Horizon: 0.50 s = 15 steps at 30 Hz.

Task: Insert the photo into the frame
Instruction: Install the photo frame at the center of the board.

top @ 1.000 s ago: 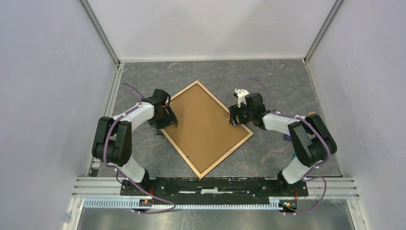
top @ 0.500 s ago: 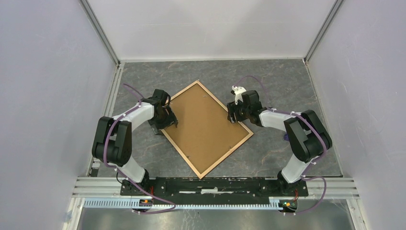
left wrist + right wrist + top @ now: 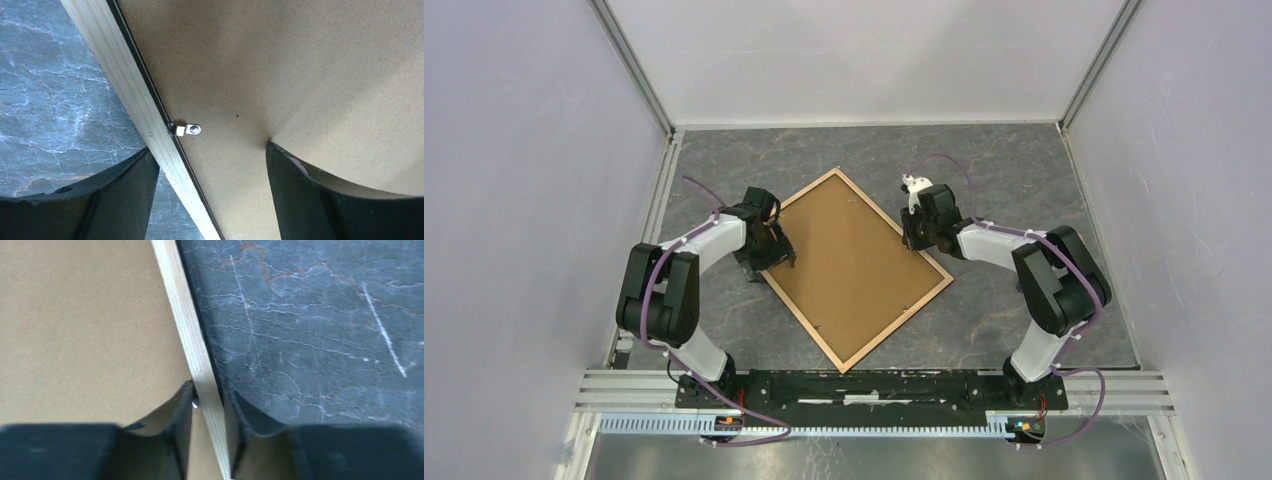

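Observation:
The frame (image 3: 897, 324) lies back side up as a diamond on the table, and the brown backing board (image 3: 854, 265) fills it. The photo is hidden. My left gripper (image 3: 774, 255) stands open astride the frame's left rail (image 3: 135, 95), one finger over the table, the other over the board, just below a small metal clip (image 3: 189, 129). My right gripper (image 3: 911, 243) is at the right rail (image 3: 182, 315), its jaws drawn in narrow with the rail between them (image 3: 207, 392). The inner finger is on the board beside a metal tab (image 3: 194, 404).
Dark marbled table (image 3: 1024, 180) surrounds the frame, bounded by white walls at left, right and back. An aluminium rail (image 3: 874, 385) carrying the arm bases runs along the near edge.
My right gripper has slid up and left along the frame's right rail and its jaws have drawn in from wide to narrow around it. The left arm has not moved.

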### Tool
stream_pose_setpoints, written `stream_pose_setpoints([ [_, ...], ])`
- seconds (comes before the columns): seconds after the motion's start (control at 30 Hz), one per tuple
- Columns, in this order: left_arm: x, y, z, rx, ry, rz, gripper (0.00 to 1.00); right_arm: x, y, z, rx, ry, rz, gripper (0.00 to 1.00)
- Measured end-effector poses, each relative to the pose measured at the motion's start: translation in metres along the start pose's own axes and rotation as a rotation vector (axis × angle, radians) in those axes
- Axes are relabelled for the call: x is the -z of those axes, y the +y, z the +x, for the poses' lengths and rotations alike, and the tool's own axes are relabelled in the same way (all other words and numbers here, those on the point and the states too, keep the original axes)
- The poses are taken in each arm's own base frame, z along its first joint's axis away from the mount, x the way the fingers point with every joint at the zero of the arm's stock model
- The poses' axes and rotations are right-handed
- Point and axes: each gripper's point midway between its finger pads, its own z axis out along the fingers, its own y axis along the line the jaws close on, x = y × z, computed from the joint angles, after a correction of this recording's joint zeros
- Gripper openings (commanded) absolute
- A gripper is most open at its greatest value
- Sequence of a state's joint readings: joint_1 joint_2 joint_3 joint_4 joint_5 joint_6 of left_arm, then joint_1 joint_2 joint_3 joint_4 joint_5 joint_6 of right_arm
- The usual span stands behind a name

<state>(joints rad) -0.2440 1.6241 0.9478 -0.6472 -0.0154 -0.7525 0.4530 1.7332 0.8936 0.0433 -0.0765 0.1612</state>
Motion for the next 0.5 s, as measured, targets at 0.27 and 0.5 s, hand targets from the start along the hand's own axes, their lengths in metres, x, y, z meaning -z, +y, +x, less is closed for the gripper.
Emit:
stream_pose_setpoints([
  [0.27,-0.0004,-0.0006,-0.0019,0.002,-0.007,0.003,0.82,0.003,0.0011,-0.0016,0.094,0.055,0.125,0.0],
  [0.5,-0.0004,-0.0061,-0.0028,0.002,-0.007,0.029,0.8,0.0094,-0.0001,0.0039,0.09,0.089,0.164,0.0],
])
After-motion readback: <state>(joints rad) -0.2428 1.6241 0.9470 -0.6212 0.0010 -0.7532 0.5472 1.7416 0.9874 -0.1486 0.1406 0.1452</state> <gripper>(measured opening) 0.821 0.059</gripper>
